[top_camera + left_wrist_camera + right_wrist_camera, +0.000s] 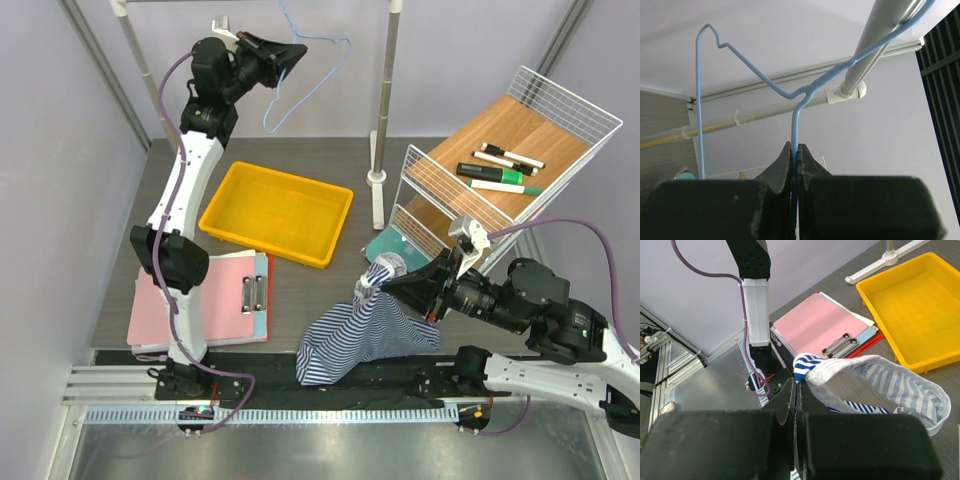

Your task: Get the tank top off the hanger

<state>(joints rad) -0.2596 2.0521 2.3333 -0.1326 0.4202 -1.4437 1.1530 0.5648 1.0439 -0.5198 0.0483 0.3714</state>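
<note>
The light-blue wire hanger [312, 70] hangs bare from the rack's top bar at the back. My left gripper [287, 55] is shut on its wire; in the left wrist view the wire [795, 125] runs down between the closed jaws of that gripper [794, 148]. The navy-and-white striped tank top [358, 332] is off the hanger, draped down to the table's near edge. My right gripper [378, 283] is shut on its upper edge and holds it up. In the right wrist view the white-edged strap [840, 371] rises from the closed jaws of that gripper [797, 388].
A yellow tray [277, 212] sits mid-table. A pink folder with a clipboard [205, 298] lies at the left. A white wire shelf [500, 165] with markers stands at the right. A grey rack pole [386, 100] with a foot stands behind the tray.
</note>
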